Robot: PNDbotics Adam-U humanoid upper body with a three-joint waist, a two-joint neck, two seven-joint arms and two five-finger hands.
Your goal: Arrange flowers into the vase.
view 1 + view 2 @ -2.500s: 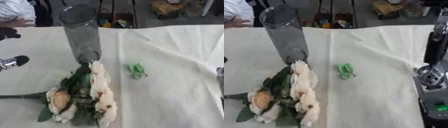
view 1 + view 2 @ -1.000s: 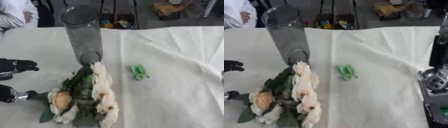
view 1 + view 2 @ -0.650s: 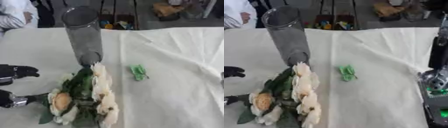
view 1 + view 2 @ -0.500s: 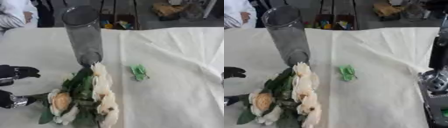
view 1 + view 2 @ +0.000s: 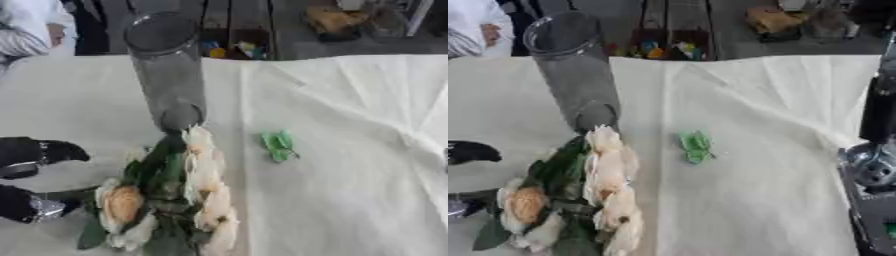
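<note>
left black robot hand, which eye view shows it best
The left eye view: the left black robot hand shows its upper fingers and a lower part beside the cream flower bunch. The right eye view catches only fingertips at its left edge.

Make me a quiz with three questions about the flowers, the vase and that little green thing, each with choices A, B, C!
1. Where are the flowers?
A. Standing in the vase
B. Lying on the table just in front of the vase
C. On the floor

2. What colour is the small thing to the right of the flowers?
A. Green
B. Red
C. Blue

3. How is the vase?
A. Lying on its side
B. Upright and full of flowers
C. Upright with no flowers in it

Answers:
1 B: the bunch lies flat on the white cloth, its top at the vase's foot.
2 A: it shows bright green against the cloth.
3 C: the clear vase stands, and nothing shows inside it.
</note>
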